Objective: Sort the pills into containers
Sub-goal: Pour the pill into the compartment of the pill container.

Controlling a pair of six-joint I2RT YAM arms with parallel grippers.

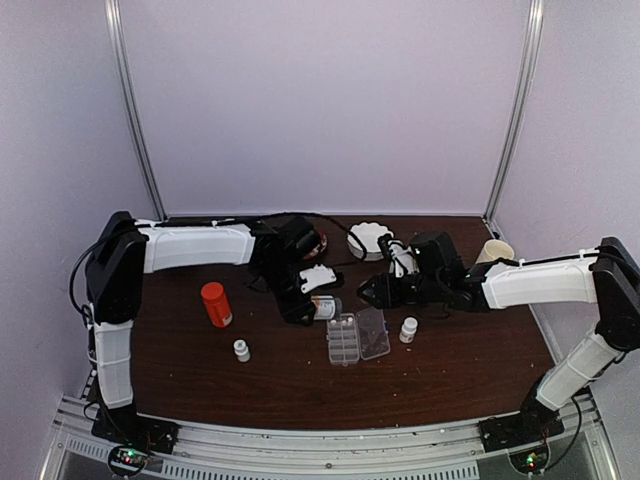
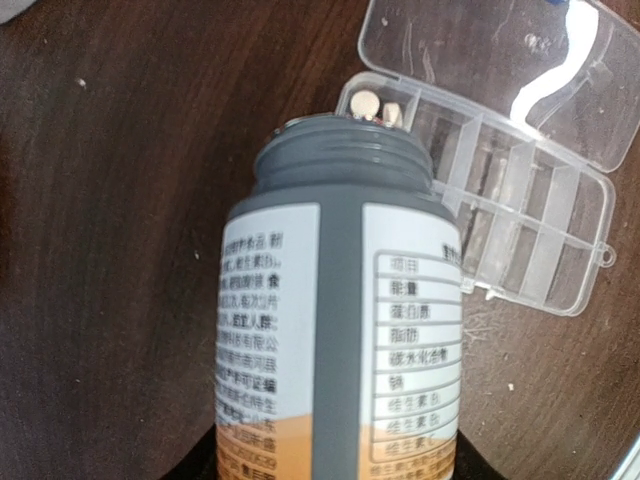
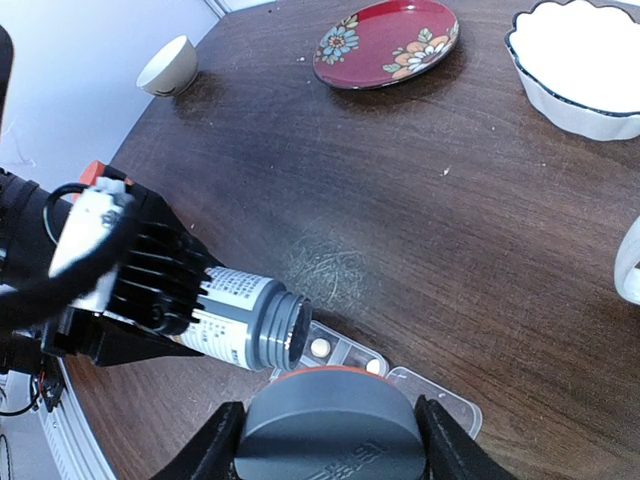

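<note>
Dark table (image 1: 460, 370), btl (image 2: 340, 300) at pill box (image 2: 530, 230) edge, pills (image 2: 366, 102) inside, cap (image 3: 330, 420) near

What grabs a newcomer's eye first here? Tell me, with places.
An uncapped grey bottle with a white-and-orange label tips its mouth toward one end of the open clear pill box at mid-table, where three pale pills lie. Just to its right, the right fingers clamp a grey cap.
</note>
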